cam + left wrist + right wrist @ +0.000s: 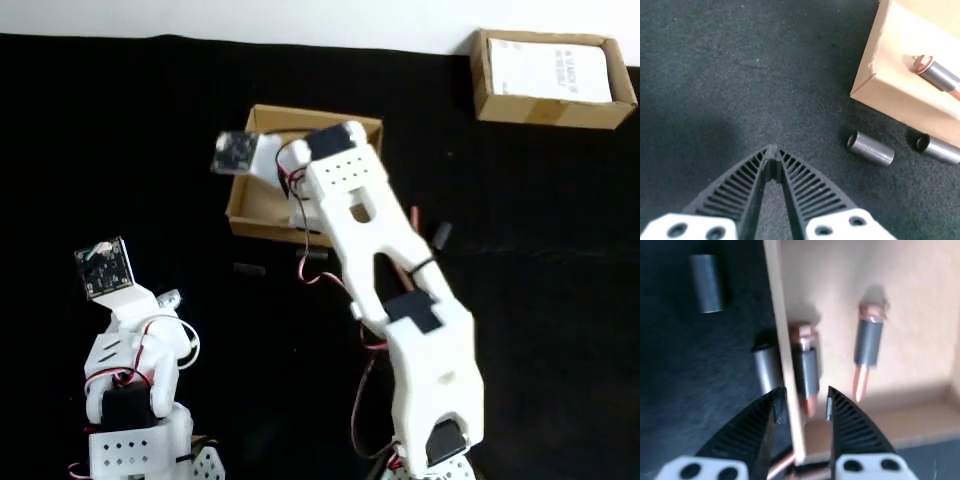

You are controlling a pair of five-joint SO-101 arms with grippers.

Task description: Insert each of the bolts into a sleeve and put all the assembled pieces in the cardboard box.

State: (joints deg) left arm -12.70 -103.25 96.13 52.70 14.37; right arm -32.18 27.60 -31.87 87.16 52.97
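**Right jaws apart over the box wall, left jaws shut over bare tabletop**

Right jaws: apart, not clamped on anything. They straddle one side wall of the cardboard box (784,315), with one jaw over the black tabletop (670,365) and the other over the box floor.

First assembled piece (805,365), a copper bolt in a grey sleeve, lies just inside that wall. It is in line with the gap and its copper tip reaches in between the jaw tips. It's blurred, so I can't tell whether it touches a jaw.

Second assembled piece (869,342) lies farther in on the box floor, roughly parallel to the first and apart from it.

Outside the box, the near sleeve (765,371) is empty and sits right beside the wall's outer face. The far sleeve (706,282) is also empty and lies farther out on the tabletop.

Left jaws: together, nothing between them. They hover over bare tabletop near a box corner, apart from both empty sleeves.

High view:
- Right arm (370,230) is stretched out with its wrist over the box.
- Left arm (130,350) is folded up at the near edge, well apart from the box.
- Third sleeve (441,235) lies on the tabletop on the other side of the right arm, outside the box.
- Second box (545,108) sits at the far corner, well apart, with a white booklet (550,68) in it.
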